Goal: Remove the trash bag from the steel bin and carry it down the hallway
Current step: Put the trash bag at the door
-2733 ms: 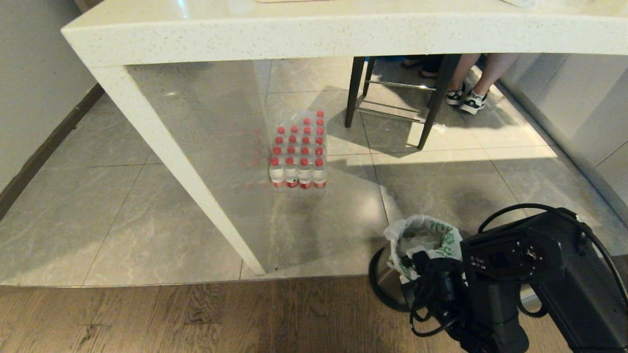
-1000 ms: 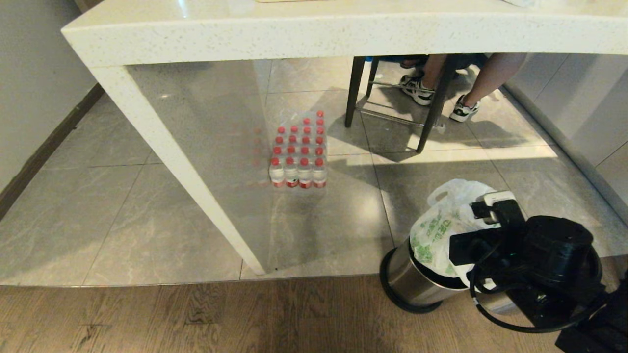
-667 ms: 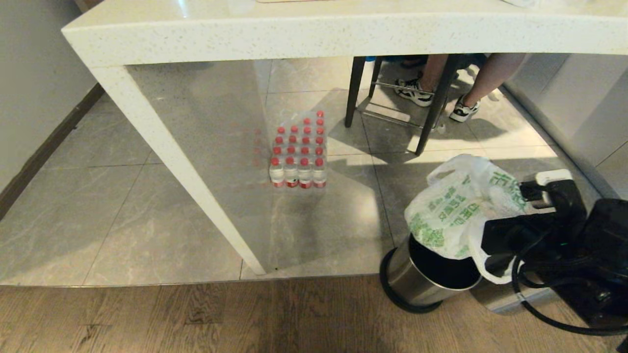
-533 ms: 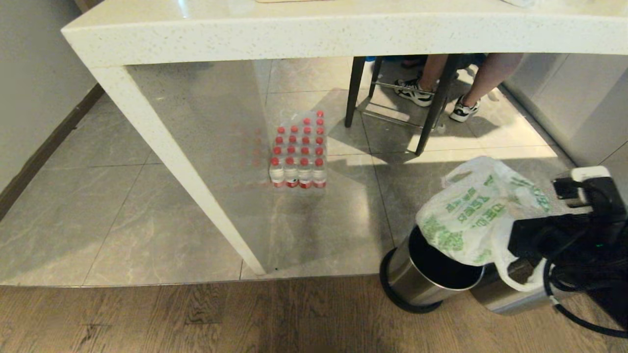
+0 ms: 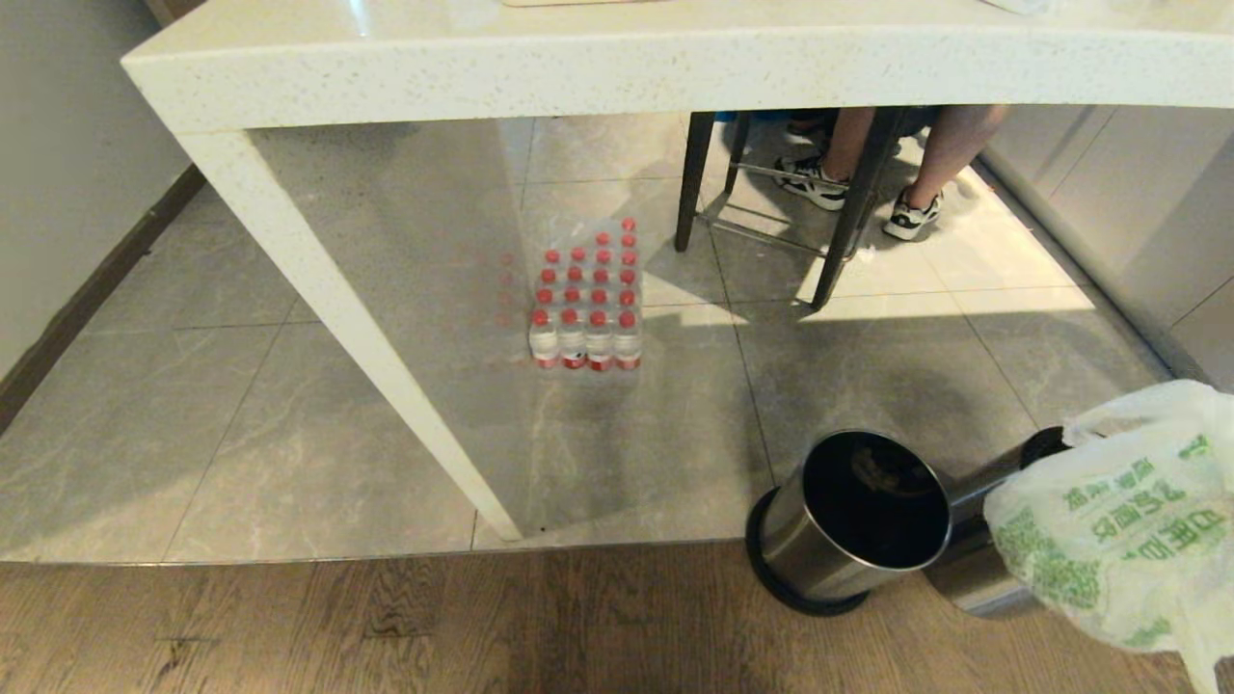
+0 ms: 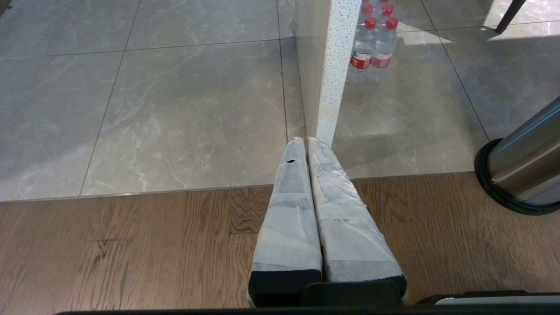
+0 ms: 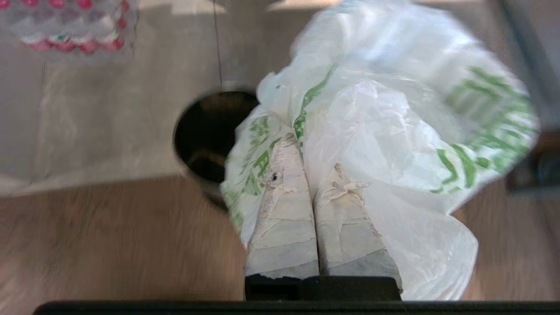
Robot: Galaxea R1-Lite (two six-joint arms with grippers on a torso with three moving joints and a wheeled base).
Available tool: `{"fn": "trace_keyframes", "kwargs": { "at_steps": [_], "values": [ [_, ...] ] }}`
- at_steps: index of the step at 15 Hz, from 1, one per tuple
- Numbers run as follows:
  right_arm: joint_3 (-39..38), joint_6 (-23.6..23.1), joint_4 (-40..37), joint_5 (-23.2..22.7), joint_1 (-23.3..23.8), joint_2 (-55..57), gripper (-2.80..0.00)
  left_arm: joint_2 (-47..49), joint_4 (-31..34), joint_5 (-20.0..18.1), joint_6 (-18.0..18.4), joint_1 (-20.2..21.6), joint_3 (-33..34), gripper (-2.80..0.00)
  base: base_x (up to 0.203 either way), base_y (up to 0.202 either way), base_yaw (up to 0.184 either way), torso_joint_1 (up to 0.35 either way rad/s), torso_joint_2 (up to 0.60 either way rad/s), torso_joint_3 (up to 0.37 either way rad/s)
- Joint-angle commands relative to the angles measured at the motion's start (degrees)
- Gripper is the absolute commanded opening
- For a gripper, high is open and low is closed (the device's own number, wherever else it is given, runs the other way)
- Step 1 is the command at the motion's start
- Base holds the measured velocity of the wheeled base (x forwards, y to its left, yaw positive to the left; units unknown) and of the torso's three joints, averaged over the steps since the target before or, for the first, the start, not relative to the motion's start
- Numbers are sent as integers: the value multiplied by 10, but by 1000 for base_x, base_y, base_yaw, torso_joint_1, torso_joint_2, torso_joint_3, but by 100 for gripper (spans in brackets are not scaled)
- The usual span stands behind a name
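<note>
Crinkly white bag (image 7: 385, 131) hangs clear of my steel bin (image 5: 853, 520), pinched in the clenched right gripper (image 7: 308, 175). Light, soft and slippery, I judge; gathered plastic near the mouth grips best. Left gripper (image 6: 306, 146) idles, closed, empty.

You have open grey tile floor (image 5: 241, 405) left of white table leg (image 5: 357, 328). Bottle pack (image 5: 586, 299) blocks under table. Steel bin (image 5: 848, 525) stands at floor edge, trash bag (image 5: 1118, 540) hanging just right. Chair legs (image 5: 839, 212) and person's feet (image 5: 906, 207) farther back.
</note>
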State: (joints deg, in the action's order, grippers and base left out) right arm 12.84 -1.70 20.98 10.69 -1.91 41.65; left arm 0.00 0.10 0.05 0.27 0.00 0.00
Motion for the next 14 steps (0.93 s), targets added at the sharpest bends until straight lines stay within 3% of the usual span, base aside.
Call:
{"fn": "trace_keyframes", "kwargs": {
  "at_steps": [1, 5, 8, 10, 11, 14],
  "values": [
    [-2, 8, -116, -6, 9, -148, -280, 0, 0, 0, 0, 0, 0, -280, 0, 0, 0, 0, 0, 0],
    [-6, 42, -258, -62, 23, -308, -280, 0, 0, 0, 0, 0, 0, -280, 0, 0, 0, 0, 0, 0],
    [-9, 48, -317, -77, 22, -365, -280, 0, 0, 0, 0, 0, 0, -280, 0, 0, 0, 0, 0, 0],
    [-9, 51, -407, -89, 20, -417, -280, 0, 0, 0, 0, 0, 0, -280, 0, 0, 0, 0, 0, 0],
    [-15, 57, -406, -90, 20, -419, -280, 0, 0, 0, 0, 0, 0, -280, 0, 0, 0, 0, 0, 0],
    [-106, 59, -235, -90, 19, -416, -280, 0, 0, 0, 0, 0, 0, -280, 0, 0, 0, 0, 0, 0]
  ]
}}
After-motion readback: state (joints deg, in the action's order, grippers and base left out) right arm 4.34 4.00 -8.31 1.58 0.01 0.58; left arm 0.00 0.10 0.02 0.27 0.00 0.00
